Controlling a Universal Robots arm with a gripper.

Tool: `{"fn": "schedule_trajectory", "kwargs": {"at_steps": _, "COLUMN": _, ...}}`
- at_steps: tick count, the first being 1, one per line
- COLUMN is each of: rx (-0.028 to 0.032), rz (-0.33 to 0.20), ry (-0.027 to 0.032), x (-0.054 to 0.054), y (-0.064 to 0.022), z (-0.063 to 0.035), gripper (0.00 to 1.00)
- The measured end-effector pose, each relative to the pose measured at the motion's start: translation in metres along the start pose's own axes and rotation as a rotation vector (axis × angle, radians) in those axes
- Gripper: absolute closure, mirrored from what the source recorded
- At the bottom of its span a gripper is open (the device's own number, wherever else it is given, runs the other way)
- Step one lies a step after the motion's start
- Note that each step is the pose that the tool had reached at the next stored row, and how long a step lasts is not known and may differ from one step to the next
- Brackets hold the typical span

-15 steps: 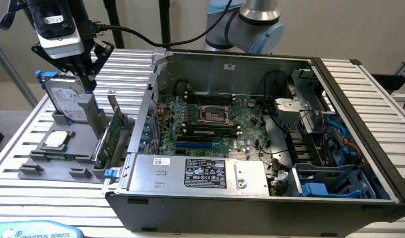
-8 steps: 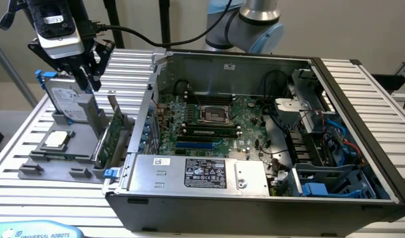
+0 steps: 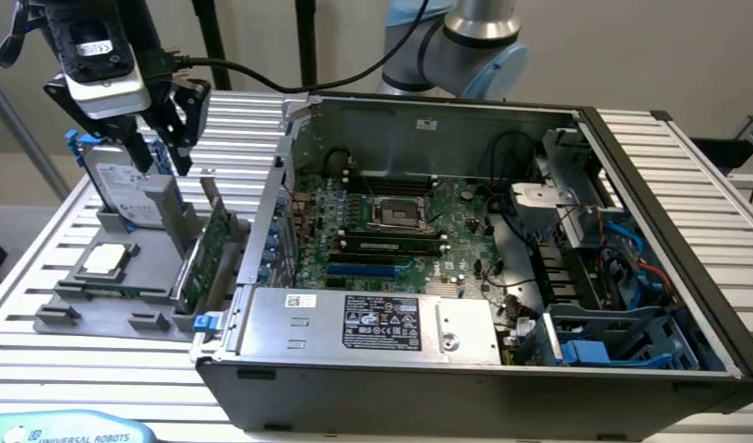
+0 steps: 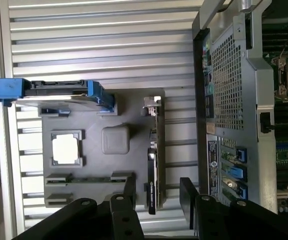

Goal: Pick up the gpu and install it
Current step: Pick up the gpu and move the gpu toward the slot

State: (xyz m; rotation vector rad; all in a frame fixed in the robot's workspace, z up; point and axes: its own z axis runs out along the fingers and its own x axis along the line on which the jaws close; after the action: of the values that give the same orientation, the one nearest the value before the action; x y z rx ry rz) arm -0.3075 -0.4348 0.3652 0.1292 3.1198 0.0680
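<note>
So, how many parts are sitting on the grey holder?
4: the hard drive standing at one end, the CPU chip lying flat, the gpu upright on the side nearest the computer case, a thin green memory stick in the low slots.

Even bright light; glare on table slats (image 4: pixel 83 30); case interior (image 3: pixel 512 240) perhaps dimmer

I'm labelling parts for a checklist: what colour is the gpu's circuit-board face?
Green. The exterior view shows it best, with the gpu standing on edge.
</note>
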Motion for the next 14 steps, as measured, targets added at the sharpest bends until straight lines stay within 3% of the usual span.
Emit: {"fn": "schedule_trajectory", "kwargs": {"at_steps": 14, "rx": 0.0004, "rz": 0.025, "ry": -0.0025, "x": 0.003, "y": -0.0103, "z": 0.0251, "gripper": 0.52}}
